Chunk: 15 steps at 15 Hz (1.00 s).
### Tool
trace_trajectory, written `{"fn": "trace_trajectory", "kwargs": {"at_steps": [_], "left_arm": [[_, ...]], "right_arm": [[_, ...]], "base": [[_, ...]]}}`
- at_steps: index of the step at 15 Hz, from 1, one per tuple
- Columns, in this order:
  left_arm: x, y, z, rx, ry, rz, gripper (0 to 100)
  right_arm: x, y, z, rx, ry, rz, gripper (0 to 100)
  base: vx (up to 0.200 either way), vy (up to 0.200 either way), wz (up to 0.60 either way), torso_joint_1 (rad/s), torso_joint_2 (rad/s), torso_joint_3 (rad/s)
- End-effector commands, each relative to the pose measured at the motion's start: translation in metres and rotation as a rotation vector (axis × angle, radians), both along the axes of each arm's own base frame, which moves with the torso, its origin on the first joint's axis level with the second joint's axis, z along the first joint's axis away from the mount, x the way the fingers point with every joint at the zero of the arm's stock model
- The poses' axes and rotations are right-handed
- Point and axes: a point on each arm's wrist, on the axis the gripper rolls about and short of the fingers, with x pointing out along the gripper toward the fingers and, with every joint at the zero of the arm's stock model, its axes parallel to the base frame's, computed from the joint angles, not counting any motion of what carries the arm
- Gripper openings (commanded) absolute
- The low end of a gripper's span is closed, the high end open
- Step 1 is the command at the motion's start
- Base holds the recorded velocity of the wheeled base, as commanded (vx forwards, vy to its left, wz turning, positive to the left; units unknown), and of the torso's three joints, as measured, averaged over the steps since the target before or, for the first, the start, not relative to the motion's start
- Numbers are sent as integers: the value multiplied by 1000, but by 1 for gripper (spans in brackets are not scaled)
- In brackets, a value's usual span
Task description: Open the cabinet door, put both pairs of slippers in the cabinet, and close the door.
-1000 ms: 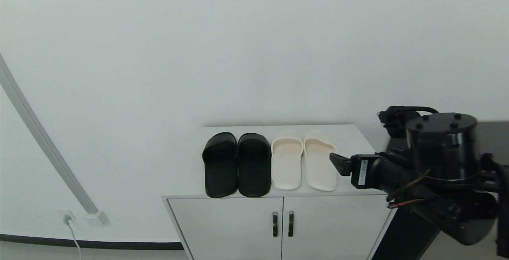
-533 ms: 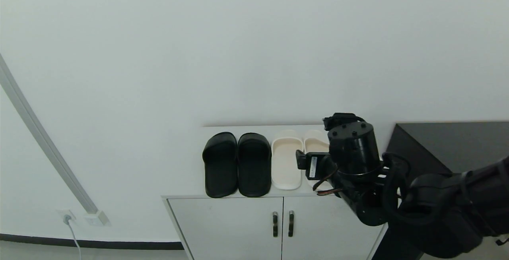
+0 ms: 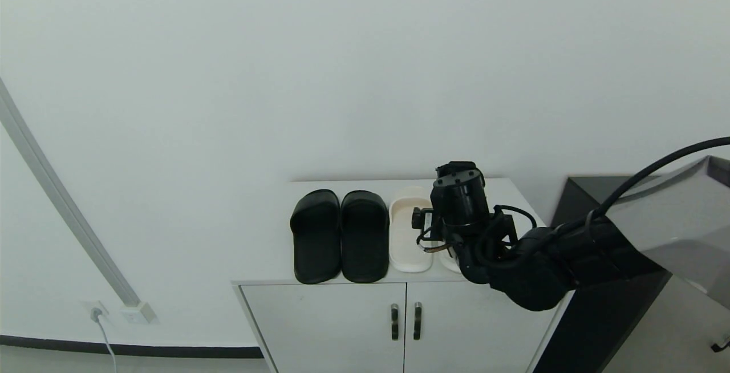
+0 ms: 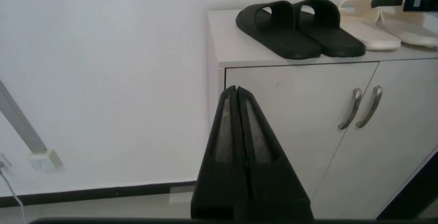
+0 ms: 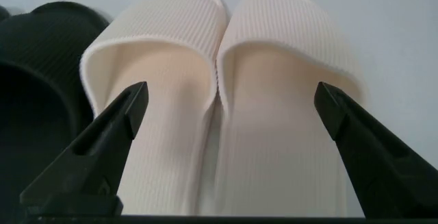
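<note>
A white cabinet (image 3: 336,327) has both doors shut, with two dark handles (image 3: 405,321) at the middle seam. On its top lie a black pair of slippers (image 3: 340,236) and a cream pair of slippers (image 3: 406,242). My right arm covers most of the right cream slipper. My right gripper (image 5: 229,104) stands open just above the cream pair (image 5: 226,80), one finger over each slipper. My left gripper (image 4: 236,94) is shut on nothing, low and off the cabinet's (image 4: 287,107) left front corner. From there the black pair (image 4: 298,25) and the handles (image 4: 361,107) show.
A dark table (image 3: 593,190) stands right of the cabinet. The white wall runs close behind the cabinet top. A grey conduit (image 3: 57,196) slants down to a wall socket (image 3: 97,311) at the lower left, with a cable hanging from it.
My right arm has swung left from beside the cabinet's right end and now reaches over the cream slippers. The slippers and doors have not moved.
</note>
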Motion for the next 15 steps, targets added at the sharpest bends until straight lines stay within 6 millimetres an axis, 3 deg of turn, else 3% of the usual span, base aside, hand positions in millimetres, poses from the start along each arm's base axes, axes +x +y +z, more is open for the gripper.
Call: {"fn": "trace_trajectory", "kwargs": {"at_steps": [1, 12, 13, 15], "left_arm": [[0, 0, 0, 0, 1, -1, 0], [0, 0, 0, -1, 1, 1, 0], [0, 0, 0, -1, 1, 1, 0], [0, 0, 0, -1, 1, 1, 0]], "right_arm": [[18, 3, -14, -13, 16, -19, 100], [54, 16, -28, -14, 16, -47, 100], [55, 17, -29, -13, 15, -47, 0], [58, 16, -30, -14, 15, -52, 0]], "base": [[0, 0, 0, 0, 0, 0], [0, 0, 0, 0, 0, 0], [0, 0, 0, 0, 0, 0], [0, 0, 0, 0, 0, 0]]}}
